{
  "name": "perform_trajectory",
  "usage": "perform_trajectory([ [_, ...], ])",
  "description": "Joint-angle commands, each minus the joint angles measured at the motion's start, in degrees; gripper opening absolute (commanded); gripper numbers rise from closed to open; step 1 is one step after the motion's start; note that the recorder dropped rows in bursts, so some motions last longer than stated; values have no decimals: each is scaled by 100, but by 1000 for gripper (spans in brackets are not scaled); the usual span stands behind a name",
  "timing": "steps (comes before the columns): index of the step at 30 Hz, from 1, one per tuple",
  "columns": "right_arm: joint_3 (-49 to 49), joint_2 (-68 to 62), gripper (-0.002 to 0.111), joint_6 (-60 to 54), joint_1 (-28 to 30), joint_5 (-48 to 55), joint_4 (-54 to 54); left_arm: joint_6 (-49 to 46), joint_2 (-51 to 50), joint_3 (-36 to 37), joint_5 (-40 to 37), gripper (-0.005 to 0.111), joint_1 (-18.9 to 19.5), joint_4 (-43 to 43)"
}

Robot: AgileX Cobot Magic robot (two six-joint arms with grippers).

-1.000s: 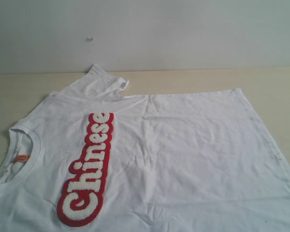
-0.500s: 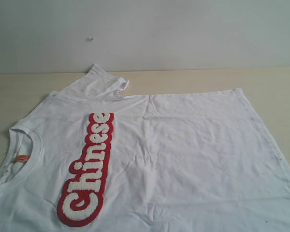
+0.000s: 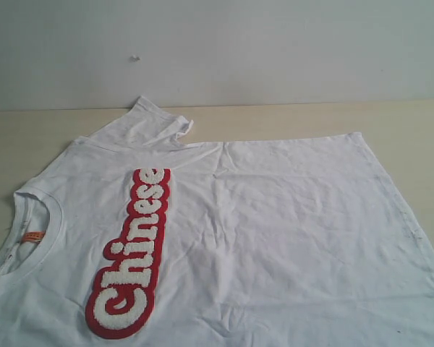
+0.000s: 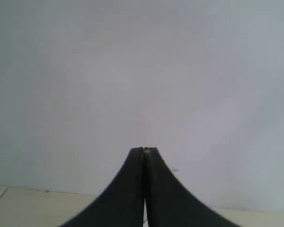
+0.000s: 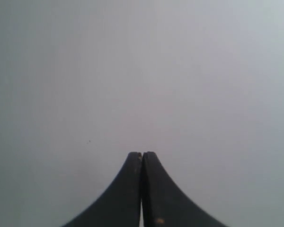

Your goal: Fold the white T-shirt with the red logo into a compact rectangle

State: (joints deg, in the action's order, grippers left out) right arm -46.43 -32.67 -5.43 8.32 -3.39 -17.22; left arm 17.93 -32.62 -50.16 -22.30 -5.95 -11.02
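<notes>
The white T-shirt (image 3: 275, 231) lies spread flat and wrinkled on the table in the exterior view, collar (image 3: 50, 231) at the left with an orange neck label (image 3: 33, 236). The red logo (image 3: 134, 249) runs as a long strip across the chest. One sleeve (image 3: 148, 124) is bunched at the far edge. Neither arm shows in the exterior view. In the left wrist view my left gripper (image 4: 144, 150) is shut with nothing between its black fingers, facing a pale wall. My right gripper (image 5: 142, 154) is shut and empty too, against the same blank wall.
The light wooden table (image 3: 390, 119) shows bare along the far edge and at the far left (image 3: 14, 144). A grey-white wall (image 3: 275, 50) rises behind it. The shirt runs past the near and right edges of the exterior view.
</notes>
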Motion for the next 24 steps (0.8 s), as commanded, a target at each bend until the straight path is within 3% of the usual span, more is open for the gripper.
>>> perform_trajectory([
  [1,-1095,-974,0,-1646,-293,787,130,-1087,-1386,-1107,-586,0,-53,307],
  [5,-2145,-1994,0,-2606,-303,2345,180,-2689,-2425,-1854,-613,0,-394,1166],
  [6,-2565,-2440,0,-3135,-303,3133,331,-4339,-2830,-2170,-878,0,-692,1618],
  [9,-3195,-3419,0,-4937,-303,4910,397,-7145,-3829,-2738,-1953,0,-1018,2105],
  [11,-3260,-3840,0,-5957,-303,5469,397,-7811,-4354,-2843,-2322,0,-1018,2218],
  [17,-3260,-4976,0,-6910,-303,6310,750,-9699,-5554,-2843,-3393,0,-1005,2180],
  [24,-3260,-6265,0,-6953,-367,7192,1309,-9891,-6398,-2584,-3531,0,-1005,1409],
])
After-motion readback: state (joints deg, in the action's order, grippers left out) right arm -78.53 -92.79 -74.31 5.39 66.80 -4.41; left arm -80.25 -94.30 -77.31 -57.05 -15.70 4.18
